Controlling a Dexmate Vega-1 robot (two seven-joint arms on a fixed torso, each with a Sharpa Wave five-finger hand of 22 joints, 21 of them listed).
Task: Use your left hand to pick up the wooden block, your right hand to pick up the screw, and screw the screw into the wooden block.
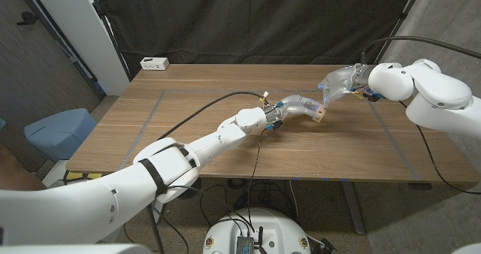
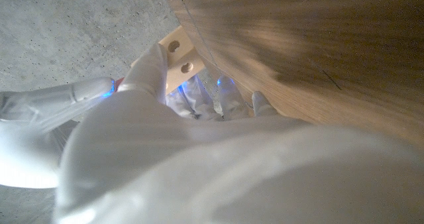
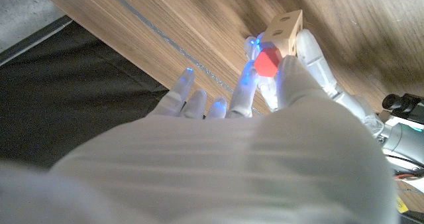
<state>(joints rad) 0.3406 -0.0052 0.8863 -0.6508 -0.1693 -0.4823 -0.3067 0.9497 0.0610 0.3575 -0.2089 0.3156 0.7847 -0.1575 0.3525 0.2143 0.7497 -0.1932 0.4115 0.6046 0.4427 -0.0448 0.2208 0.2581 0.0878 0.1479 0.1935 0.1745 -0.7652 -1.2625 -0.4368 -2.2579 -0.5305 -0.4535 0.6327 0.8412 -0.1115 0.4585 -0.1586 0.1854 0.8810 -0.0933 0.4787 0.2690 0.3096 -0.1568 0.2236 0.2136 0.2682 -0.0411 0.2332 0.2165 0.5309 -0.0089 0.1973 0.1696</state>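
Long brown wood-grain table (image 1: 214,122), taped lines on its top. A white power strip (image 1: 155,63) sits at the far left corner, well apart from the work.

Left arm reaches across to mid-table, right of centre. Left hand (image 1: 301,106) grasps the pale rectangular wooden block (image 1: 320,116); the block sits at the hand's fingertips, held clear of the table. The left wrist view shows a block face (image 2: 177,55) with two round holes, fingers (image 2: 151,68) wrapped alongside it.

Right hand (image 1: 340,81) comes in from the right and meets the block from the far side. In the right wrist view the right hand (image 3: 265,98) pinches a small red-headed screw (image 3: 267,62) between thumb and a finger, the other fingers spread. The red head lies against the block (image 3: 286,29), just below its holed end face. Shank is hidden; cannot tell whether it sits in a hole.

Key relation: the screw is at the block, with the two hands touching or nearly so. Judged step: seating and turning the screw. The next move needs the screw axis in line with a hole, and the pictures do not show that alignment. Risk: the block twisting in the left hand's grasp under torque.
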